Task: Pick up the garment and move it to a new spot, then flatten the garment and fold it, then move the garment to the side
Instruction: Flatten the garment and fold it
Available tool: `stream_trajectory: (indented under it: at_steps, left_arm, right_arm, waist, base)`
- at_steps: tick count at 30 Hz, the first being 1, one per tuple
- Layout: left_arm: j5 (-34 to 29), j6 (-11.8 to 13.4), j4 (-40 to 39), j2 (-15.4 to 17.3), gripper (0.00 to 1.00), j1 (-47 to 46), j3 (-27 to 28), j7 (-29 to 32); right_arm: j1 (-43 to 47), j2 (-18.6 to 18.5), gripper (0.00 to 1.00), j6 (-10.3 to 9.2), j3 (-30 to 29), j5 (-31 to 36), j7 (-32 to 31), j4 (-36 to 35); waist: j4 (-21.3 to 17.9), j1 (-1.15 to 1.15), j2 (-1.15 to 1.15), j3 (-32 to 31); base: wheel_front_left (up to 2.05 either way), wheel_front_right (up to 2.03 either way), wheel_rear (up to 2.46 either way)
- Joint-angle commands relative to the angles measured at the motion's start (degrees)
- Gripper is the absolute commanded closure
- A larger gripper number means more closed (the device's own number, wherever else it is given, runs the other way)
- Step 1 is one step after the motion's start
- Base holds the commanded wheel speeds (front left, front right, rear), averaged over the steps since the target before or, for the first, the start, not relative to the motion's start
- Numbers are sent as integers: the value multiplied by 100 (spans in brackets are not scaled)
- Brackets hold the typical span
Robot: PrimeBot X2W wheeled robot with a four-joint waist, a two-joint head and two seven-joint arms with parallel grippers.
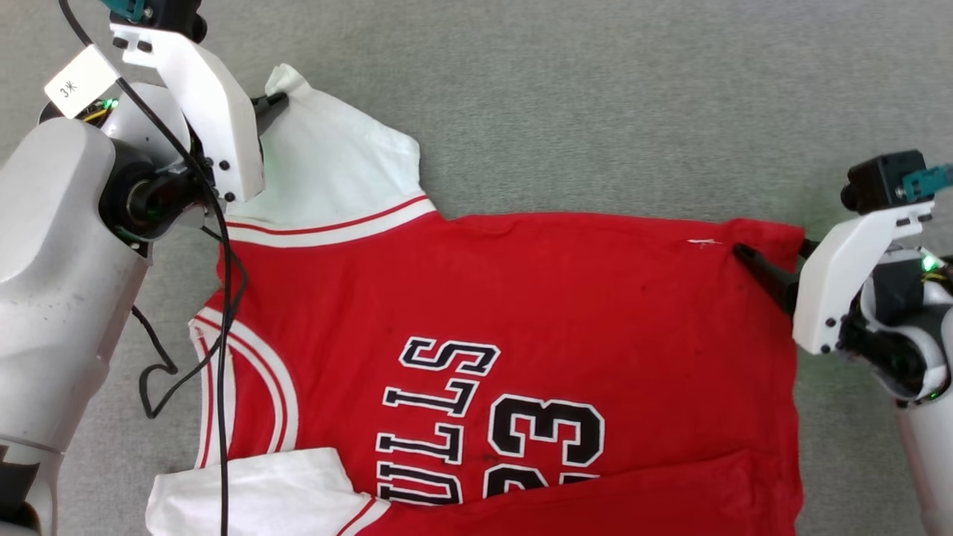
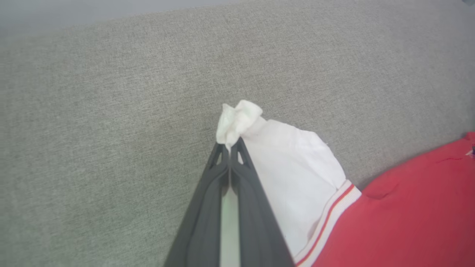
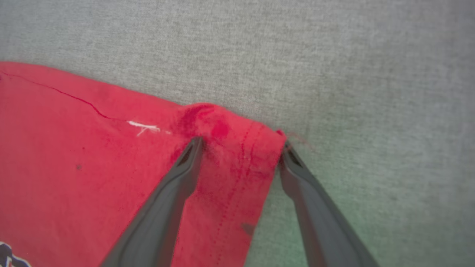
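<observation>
As seen from overhead, noting grey woven desk [image 1: 595, 89] under everything, bare along far side and at both ends. Spread front-up across it, red garment [image 1: 558, 298], with neck end toward robot's left and hem end toward robot's right; mostly flat, but near edge turned up in a red flap over bottom of black white-edged BULLS 23 lettering [image 1: 491, 424], sideways in head view. Pale left arm [image 1: 52, 260] down left edge of head view, with black cable [image 1: 223, 335] trailing over neck trim. Far sleeve [image 1: 335, 171], white, pulled out to a point away from body of shirt; near sleeve [image 1: 246, 491], white, lying at bottom edge of head view. Left hand [image 1: 279, 100] [image 2: 230, 144] clenched on tip of far sleeve, with fingers pressed together and a white tuft bunched past them. Right hand [image 1: 770, 249] [image 3: 241, 144] released, straddling far hem corner, with one finger on red cloth and other at hem edge. Paper tag [image 1: 78, 82] on left arm. Small white mark [image 1: 703, 242] [image 3: 144, 127] on red cloth just beside right hand.
</observation>
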State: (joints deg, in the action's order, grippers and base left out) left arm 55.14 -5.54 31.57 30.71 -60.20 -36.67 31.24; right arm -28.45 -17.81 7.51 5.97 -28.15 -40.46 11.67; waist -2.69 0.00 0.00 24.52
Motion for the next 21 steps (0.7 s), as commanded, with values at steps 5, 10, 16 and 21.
stream_trajectory:
  at_steps: [5, 10, 16, 21]
  left_arm:
    - [48, -37, -135, 4, 100, 243, 3, -166]
    - [176, -84, -167, 63, 100, 632, 59, -475]
    - [379, -101, -334, 130, 100, 1215, 192, -874]
    - [576, -26, -697, 267, 100, 2026, 299, -1203]
  right_arm:
    - [125, 25, 63, -2, 398, -136, -765, 589]
    - [79, -124, 100, -4, 211, -251, -577, 445]
    - [399, -198, 100, -5, -168, -134, -198, -146]
    - [1124, -37, 100, -5, -400, -31, -33, -599]
  waist:
    - [177, 0, 0, 6]
    - [260, 0, 0, -352]
    - [365, 0, 0, -944]
    - [451, 0, 0, -1398]
  base:
    - [0, 0, 0]
    - [0, 0, 0]
    - [0, 0, 0]
    - [0, 0, 0]
